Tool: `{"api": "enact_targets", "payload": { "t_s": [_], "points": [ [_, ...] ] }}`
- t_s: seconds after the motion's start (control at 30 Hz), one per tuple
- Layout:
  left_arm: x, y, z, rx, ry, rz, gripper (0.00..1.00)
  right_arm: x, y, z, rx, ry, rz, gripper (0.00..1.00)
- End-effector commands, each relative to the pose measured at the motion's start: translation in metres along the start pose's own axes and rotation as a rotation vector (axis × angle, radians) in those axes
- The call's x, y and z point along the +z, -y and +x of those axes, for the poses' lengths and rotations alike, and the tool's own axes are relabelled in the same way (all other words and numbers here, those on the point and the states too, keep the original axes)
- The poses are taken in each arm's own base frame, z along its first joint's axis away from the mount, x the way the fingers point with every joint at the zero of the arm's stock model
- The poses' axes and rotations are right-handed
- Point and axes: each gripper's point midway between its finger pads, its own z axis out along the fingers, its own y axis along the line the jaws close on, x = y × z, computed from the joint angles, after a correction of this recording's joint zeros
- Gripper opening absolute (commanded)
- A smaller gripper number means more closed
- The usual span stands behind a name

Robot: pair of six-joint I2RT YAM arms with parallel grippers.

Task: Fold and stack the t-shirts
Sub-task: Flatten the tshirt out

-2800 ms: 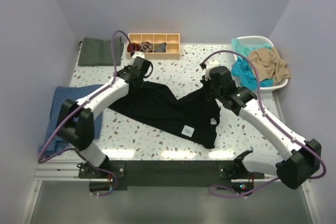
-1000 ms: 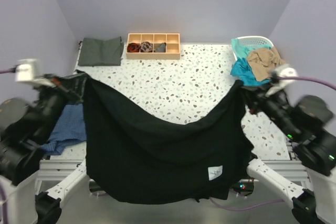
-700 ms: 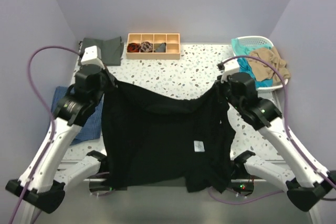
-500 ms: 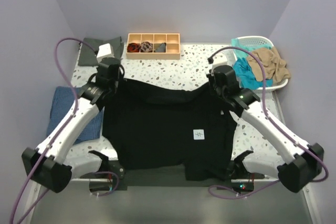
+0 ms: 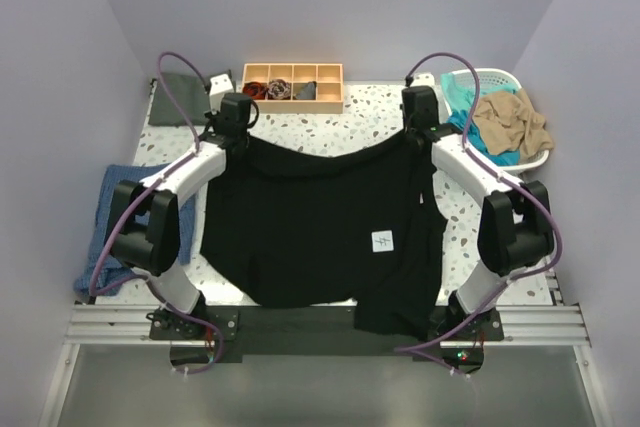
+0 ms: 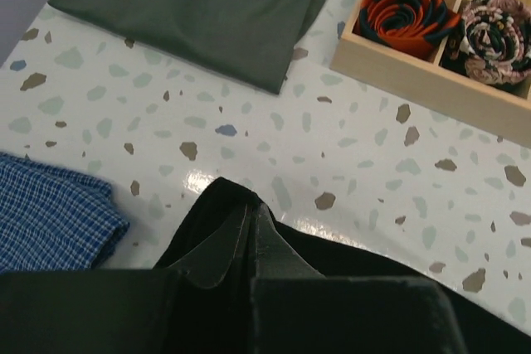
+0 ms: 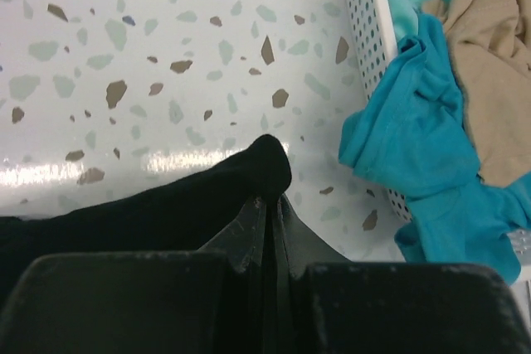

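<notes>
Both arms had reached farther back across the table (image 5: 340, 132) than they were half a second before, drawing the black t-shirt (image 5: 310, 217) with them so that less of it hung over the near edge. The left gripper (image 6: 249, 215) had its fingers pinched together on a small peak of black cloth at the shirt's back left corner, and the right gripper (image 7: 272, 205) was clamped the same way on the back right corner. Seen from above, the left gripper (image 5: 228, 139) and right gripper (image 5: 418, 139) stood well apart, with the shirt's back edge sagging in a shallow curve between them. Most of the shirt lay spread on the table, its white tag (image 5: 381, 240) facing up towards the right side, while the front right part drooped past the table's near edge. A grey-green t-shirt (image 6: 191, 6) lay folded flat at the back left corner, just beside a wooden tray (image 5: 293, 87) that held rolled patterned cloths (image 6: 406, 6) in its compartments. A blue checked cloth (image 6: 50, 213) rested on the left side, near the black shirt's corner. At the back right, a white basket (image 5: 490, 77) held a teal t-shirt (image 7: 423, 130) and a tan t-shirt (image 7: 498, 47) in a loose heap, the teal one spilling over the rim.
</notes>
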Motion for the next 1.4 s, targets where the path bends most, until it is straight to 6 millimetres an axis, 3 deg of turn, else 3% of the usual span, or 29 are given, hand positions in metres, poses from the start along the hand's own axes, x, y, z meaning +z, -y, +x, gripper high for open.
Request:
{"api": "enact_targets", "payload": {
  "t_s": [0.0,0.13,0.17,0.2,0.33,0.47,0.5,0.53,0.6,0.63,0.67,0.7,0.87,0.97,1.2,1.37],
  "points": [
    [0.016,0.000,-0.075,-0.092,0.194,0.012,0.00,0.019,0.007,-0.053,0.121,0.111,-0.028,0.00],
    [0.028,-0.005,-0.072,-0.075,0.168,-0.001,0.00,0.040,-0.002,-0.052,0.093,0.075,-0.055,0.00],
    [0.031,-0.008,-0.070,-0.074,0.166,-0.002,0.00,0.042,-0.010,-0.060,0.093,0.078,-0.108,0.00],
    [0.034,-0.009,-0.062,-0.060,0.145,-0.010,0.00,0.052,-0.013,-0.043,0.068,0.008,-0.111,0.00],
    [0.036,-0.014,-0.041,-0.055,0.095,-0.016,0.00,0.054,-0.029,-0.034,0.058,-0.060,-0.186,0.00],
    [0.024,-0.009,-0.028,-0.089,0.056,0.054,0.00,0.035,-0.044,-0.022,0.069,-0.107,-0.305,0.00],
    [0.017,-0.010,-0.031,-0.099,0.057,0.070,0.00,0.028,-0.045,-0.015,0.066,-0.141,-0.329,0.00],
    [0.012,-0.012,-0.019,-0.083,0.017,0.081,0.00,0.018,-0.044,-0.017,0.081,-0.145,-0.339,0.00],
    [-0.001,-0.018,-0.015,-0.093,0.005,0.095,0.00,0.006,-0.047,-0.002,0.084,-0.184,-0.373,0.00],
    [-0.006,-0.020,-0.015,-0.094,0.004,0.101,0.00,-0.005,-0.045,-0.006,0.104,-0.172,-0.386,0.00],
    [-0.015,-0.023,-0.021,-0.105,0.022,0.110,0.00,-0.009,-0.045,0.008,0.107,-0.198,-0.393,0.00],
    [-0.019,-0.029,-0.013,-0.092,0.002,0.100,0.00,-0.014,-0.042,0.013,0.112,-0.213,-0.385,0.00],
    [-0.039,-0.058,-0.017,-0.077,0.021,0.018,0.00,-0.037,-0.016,0.037,0.130,-0.243,-0.289,0.00],
    [-0.043,-0.059,-0.009,-0.063,-0.009,0.028,0.00,-0.041,-0.012,0.046,0.115,-0.262,-0.285,0.00],
    [-0.044,-0.076,0.046,-0.047,-0.144,-0.026,0.00,-0.043,-0.010,0.093,0.126,-0.417,-0.242,0.00],
    [-0.043,-0.086,0.070,-0.014,-0.203,-0.069,0.00,-0.045,-0.001,0.121,0.128,-0.476,-0.175,0.00]
  ]
}}
